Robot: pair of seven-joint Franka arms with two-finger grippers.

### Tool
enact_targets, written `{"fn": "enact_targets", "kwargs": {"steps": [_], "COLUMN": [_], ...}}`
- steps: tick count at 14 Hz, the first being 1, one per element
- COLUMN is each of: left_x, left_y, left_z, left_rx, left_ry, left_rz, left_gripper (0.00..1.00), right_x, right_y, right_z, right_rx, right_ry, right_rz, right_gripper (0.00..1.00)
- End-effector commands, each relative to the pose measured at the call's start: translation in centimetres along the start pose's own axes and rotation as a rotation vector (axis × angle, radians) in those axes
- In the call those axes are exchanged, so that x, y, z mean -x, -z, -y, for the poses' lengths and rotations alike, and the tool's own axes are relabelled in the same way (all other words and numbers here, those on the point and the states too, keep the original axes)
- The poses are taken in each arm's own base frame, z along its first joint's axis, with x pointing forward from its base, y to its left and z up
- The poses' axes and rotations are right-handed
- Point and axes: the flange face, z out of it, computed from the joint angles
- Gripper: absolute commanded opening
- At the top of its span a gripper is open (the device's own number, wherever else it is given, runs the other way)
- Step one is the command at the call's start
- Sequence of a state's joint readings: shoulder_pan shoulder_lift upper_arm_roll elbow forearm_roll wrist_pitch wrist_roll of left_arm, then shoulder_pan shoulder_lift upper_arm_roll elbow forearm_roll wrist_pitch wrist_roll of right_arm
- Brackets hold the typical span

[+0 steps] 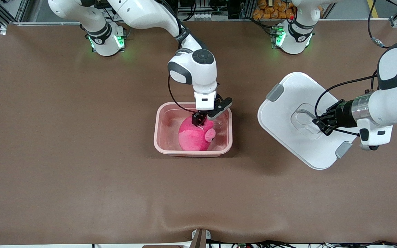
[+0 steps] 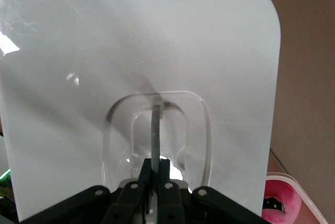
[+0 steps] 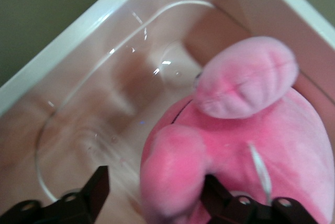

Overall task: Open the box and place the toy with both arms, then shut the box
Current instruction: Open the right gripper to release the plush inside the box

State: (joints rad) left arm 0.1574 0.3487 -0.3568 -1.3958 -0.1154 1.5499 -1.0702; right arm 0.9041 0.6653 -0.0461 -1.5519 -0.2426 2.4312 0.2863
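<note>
A: Surface?
B: Brown table (image 1: 81, 165), matte cover, a slight ripple at the edge nearest the front camera. A small bracket (image 1: 200, 238) sits at that edge. Along the top, metal framing, cables, and a heap of orange things (image 1: 271, 8) between the arm bases.

A: The box?
B: Pink tub (image 1: 164, 144), lid off, mid-table. The toy (image 1: 193, 137) sits inside it, toward the rim nearest the front camera, with a bump on its upper side.

A: Right gripper (image 1: 199, 120)?
B: Down in the box, at the top of the toy. In the right wrist view the fingers (image 3: 94, 192) stand spread, one either side of a plush lobe; I cannot tell whether the pads touch it. The arm's wrist and a dark cable hide part of the box's rim nearest the bases.

A: Left gripper (image 1: 317, 120)?
B: Toward the left arm's end of the table, pinched tight on the handle (image 2: 156, 130) in the recess of the lid (image 1: 288, 100). The lid hangs tilted above the table, well apart from the box. One grey clip (image 1: 275, 92) shows at its upper edge, another (image 1: 343, 150) at its lower.
</note>
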Motion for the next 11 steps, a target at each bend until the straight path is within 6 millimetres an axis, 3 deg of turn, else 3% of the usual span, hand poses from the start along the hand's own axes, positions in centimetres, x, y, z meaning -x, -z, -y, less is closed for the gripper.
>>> {"fn": "enact_targets", "kwargs": {"steps": [1, 5, 7, 8, 11], "left_x": [0.7, 0.6, 0.6, 0.6, 0.8], "left_y": [1.0, 1.1, 1.1, 1.1, 1.1], "left_z": [0.6, 0.6, 0.6, 0.6, 0.5], "left_rx": [0.012, 0.013, 0.013, 0.013, 0.013], "left_ry": [-0.01, -0.007, -0.009, -0.007, 0.001], "left_rz": [0.013, 0.011, 0.011, 0.011, 0.01], "left_gripper": [0.0, 0.0, 0.0, 0.0, 0.0], "right_x": [-0.8, -1.7, -2.2, -2.4, -2.2], "right_y": [1.9, 4.7, 7.1, 8.4, 12.1], "right_z": [-0.7, -1.7, -2.3, -3.2, -10.5], "right_rx": [-0.012, -0.018, -0.068, -0.086, -0.063], "right_ry": [-0.02, -0.038, -0.096, -0.13, -0.237], "right_rz": [-0.023, -0.061, -0.08, -0.085, -0.041], "right_gripper": [1.0, 1.0, 1.0, 1.0, 1.0]}}
